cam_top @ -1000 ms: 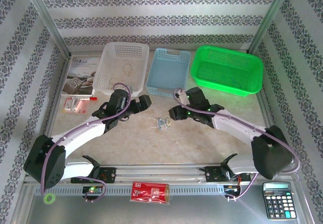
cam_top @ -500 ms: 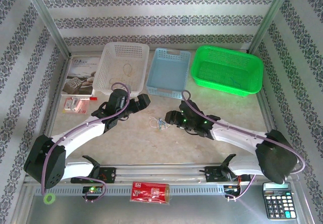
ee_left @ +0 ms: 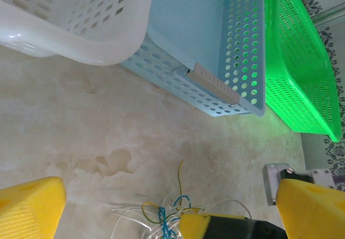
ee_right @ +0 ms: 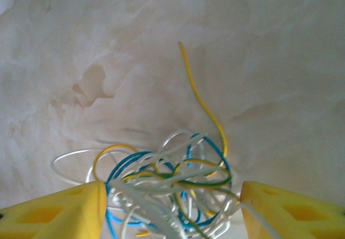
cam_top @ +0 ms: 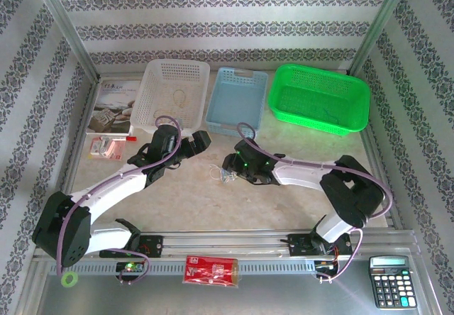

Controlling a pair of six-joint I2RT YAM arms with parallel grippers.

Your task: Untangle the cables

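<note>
The cables (cam_top: 227,175) lie as one small tangle of thin yellow, white and blue-green cords on the marble tabletop, mid-table. In the right wrist view the tangle (ee_right: 172,188) sits between the two yellow fingers, and one yellow end (ee_right: 199,93) sticks out ahead. My right gripper (cam_top: 231,168) is low over the tangle, open, with a finger on each side of it (ee_right: 170,209). My left gripper (cam_top: 199,143) hovers open to the upper left of the cables, nothing between its fingers (ee_left: 172,209). In the left wrist view the cables (ee_left: 159,212) lie beside the right gripper's yellow-tipped finger (ee_left: 226,227).
Three baskets line the back: white (cam_top: 145,95), blue (cam_top: 237,74) and green (cam_top: 319,127). A booklet (cam_top: 113,106) and a small packet (cam_top: 106,147) lie at the left. A red packet (cam_top: 211,269) and a calculator (cam_top: 389,279) sit on the front rail.
The right arm has swung left and folded at the elbow, bringing its gripper down over the tangle. The left arm has barely moved.
</note>
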